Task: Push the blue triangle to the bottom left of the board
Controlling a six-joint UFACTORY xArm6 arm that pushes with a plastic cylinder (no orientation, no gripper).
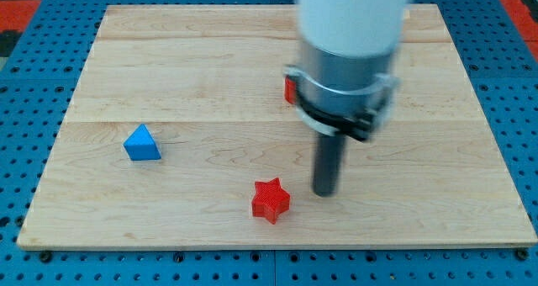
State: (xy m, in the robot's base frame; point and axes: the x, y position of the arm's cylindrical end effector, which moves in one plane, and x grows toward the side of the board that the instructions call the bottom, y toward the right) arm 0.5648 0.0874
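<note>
No writing shows; my tip [324, 192] stands right of red star [270, 199], far from blue triangle [141, 143].

There is just one camera. It sits high up, past the bottom edge of the wooden board [210, 109], and looks down at it on a slant. It is close: the board fills almost the whole view, with only a thin strip of blue table [25, 151] around the board.
</note>
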